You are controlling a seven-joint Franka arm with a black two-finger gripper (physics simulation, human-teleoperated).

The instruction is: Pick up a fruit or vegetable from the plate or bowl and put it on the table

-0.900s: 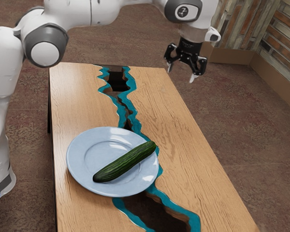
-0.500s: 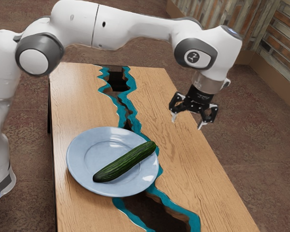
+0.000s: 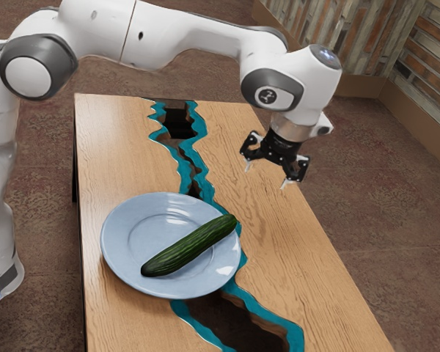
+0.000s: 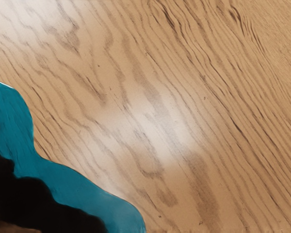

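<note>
The gripper (image 3: 265,176) is empty, with its two fingers set wide apart, above the table (image 3: 293,257) at the upper right of the exterior view. The cucumber (image 3: 189,247) lies diagonally on the plate (image 3: 117,246), below centre of the frame; its upper-right end reaches the plate's rim. Judged step: approach, ahead of any grasp. Caution: if the fingers close along the cucumber's length instead of across its width, they are likely to slip off or roll it. If the hand descends too low or off-centre, a fingertip may strike the plate and tilt or slide it. A grip near one end may let the other end sag and drag on the rim during lift. At release, a round body set down beside the teal border (image 3: 295,334) could roll into the dark gap; one set down near the table's edge could roll off. Visibility limits: the cucumber's underside and its exact contact with the rim are hidden. The height of the fingertips above the wood cannot be read reliably. The depth of the gap is lost in shadow. The near end of the table is cut off at the bottom of the frame.
</note>
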